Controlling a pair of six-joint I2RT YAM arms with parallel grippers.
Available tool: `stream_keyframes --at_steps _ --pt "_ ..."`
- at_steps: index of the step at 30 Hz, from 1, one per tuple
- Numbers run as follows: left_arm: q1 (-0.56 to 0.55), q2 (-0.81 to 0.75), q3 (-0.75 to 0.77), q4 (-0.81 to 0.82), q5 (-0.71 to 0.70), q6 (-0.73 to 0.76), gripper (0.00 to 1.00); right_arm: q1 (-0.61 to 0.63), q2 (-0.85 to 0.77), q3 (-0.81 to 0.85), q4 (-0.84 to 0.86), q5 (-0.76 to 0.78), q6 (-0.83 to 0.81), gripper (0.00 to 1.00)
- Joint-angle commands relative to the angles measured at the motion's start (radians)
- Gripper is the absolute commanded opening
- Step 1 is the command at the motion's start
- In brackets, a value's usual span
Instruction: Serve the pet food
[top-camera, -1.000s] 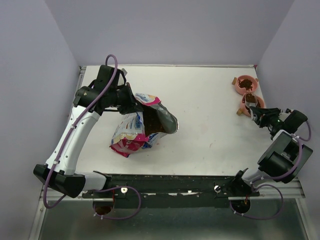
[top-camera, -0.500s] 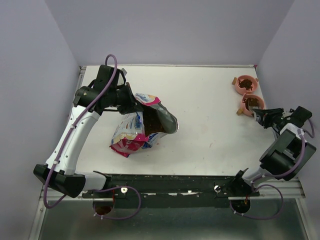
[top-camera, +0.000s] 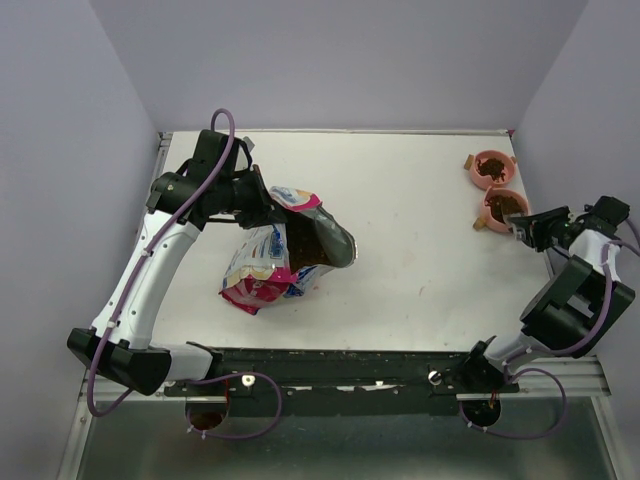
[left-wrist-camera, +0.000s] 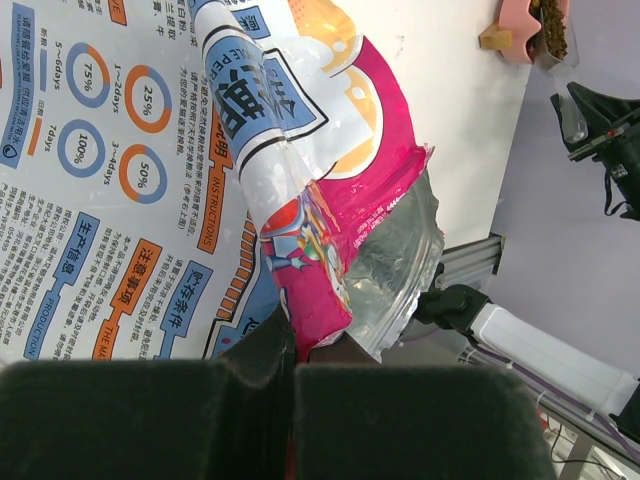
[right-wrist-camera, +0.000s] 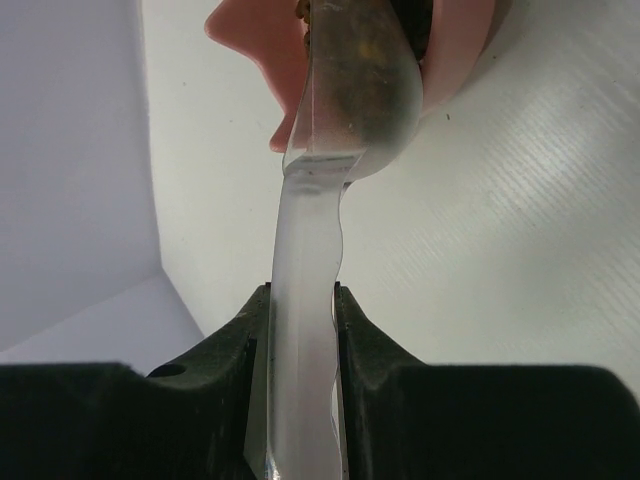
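Note:
The pet food shows as a dark brown heap inside the open pink-and-blue bag (top-camera: 262, 268), at its mouth (top-camera: 312, 243). More of it fills the two pink bowls (top-camera: 478, 168) (top-camera: 487, 212) at the far right. My left gripper (top-camera: 263, 203) (left-wrist-camera: 292, 352) is shut on the bag's top edge (left-wrist-camera: 320, 250) and holds the mouth open. My right gripper (top-camera: 537, 232) (right-wrist-camera: 302, 296) is shut on the handle of a clear scoop (top-camera: 521, 229) (right-wrist-camera: 352, 100). The scoop's cup lies at the near bowl's (right-wrist-camera: 245, 35) rim, with brown showing through its wall.
The white tabletop (top-camera: 410, 260) stretches between the bag and the bowls. Purple walls close in on both sides and at the back. A black rail (top-camera: 330, 365) runs along the near edge. A small tan block (top-camera: 468, 160) sits by the far bowl.
My right arm has turned and shifted only a little, with the scoop still at the near bowl's rim. The left arm and the bag have not moved.

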Motion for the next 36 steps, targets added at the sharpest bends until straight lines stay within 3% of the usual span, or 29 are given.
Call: stream_keyframes --at_steps 1,16,36 --pt "0.001 -0.007 0.025 0.042 0.061 -0.010 0.00 0.023 0.003 0.071 -0.147 0.183 -0.105 0.00" --pt "0.001 -0.006 0.017 0.048 0.065 -0.014 0.00 0.179 0.035 0.259 -0.352 0.459 -0.247 0.00" --pt "-0.001 -0.013 0.013 0.051 0.065 -0.016 0.00 0.360 0.092 0.453 -0.501 0.677 -0.346 0.00"
